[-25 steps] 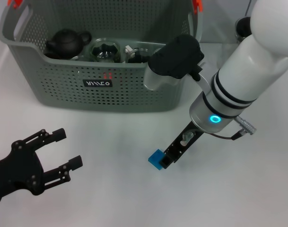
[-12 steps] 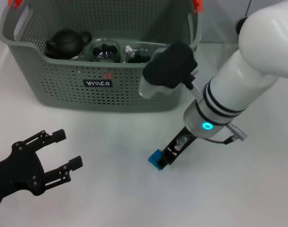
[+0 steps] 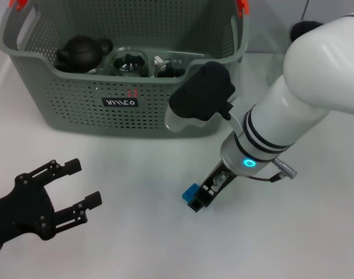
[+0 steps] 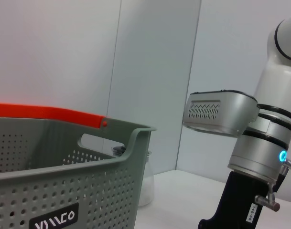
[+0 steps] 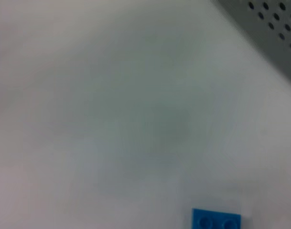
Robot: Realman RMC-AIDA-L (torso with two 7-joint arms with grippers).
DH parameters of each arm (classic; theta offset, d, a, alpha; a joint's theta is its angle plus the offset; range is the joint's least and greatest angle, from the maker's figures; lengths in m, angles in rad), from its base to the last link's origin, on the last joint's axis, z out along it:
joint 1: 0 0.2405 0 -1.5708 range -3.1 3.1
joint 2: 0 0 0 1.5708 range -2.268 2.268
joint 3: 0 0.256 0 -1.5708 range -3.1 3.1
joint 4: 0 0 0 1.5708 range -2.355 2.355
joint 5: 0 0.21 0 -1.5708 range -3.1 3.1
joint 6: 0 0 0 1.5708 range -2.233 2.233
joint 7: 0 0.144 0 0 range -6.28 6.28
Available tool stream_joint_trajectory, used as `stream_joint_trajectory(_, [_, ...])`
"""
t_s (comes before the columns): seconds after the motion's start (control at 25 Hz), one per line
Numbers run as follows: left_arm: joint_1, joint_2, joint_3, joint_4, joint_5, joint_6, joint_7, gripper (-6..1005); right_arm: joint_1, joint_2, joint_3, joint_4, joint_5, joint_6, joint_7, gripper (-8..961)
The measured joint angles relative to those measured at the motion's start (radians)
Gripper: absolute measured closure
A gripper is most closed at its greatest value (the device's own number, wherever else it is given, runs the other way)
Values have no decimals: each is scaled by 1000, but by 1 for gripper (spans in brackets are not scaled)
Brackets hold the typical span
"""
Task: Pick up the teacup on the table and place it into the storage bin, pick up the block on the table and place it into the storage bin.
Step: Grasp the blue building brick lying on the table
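Observation:
A small blue block (image 3: pixel 191 193) lies on the white table in front of the storage bin (image 3: pixel 78 102). My right gripper (image 3: pixel 201 199) is down at the table, right against the block's right side. In the right wrist view the block (image 5: pixel 216 220) shows on the table surface, with a corner of the bin (image 5: pixel 272 26) farther off. My left gripper (image 3: pixel 85 182) hovers open and empty at the near left. No teacup shows on the table. The bin holds a black teapot (image 3: pixel 81 51) and glassware (image 3: pixel 129 63).
The grey perforated bin (image 4: pixel 64 191) has orange handle clips (image 3: pixel 242 6). Behind its right corner stands a glass pitcher (image 4: pixel 144 183) with a black lid (image 3: pixel 299 28), partly hidden by my right arm (image 3: pixel 293 104). Bare white table lies between the grippers.
My right arm has swung left and lower, bringing its gripper closer against the block. The block and the left gripper have stayed put.

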Motion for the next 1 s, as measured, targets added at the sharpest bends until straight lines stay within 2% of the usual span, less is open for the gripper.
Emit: stream_joint_trajectory(1.0, [0, 0, 0, 0, 0, 0, 0, 201, 0, 2, -22, 42, 0, 45, 19, 360])
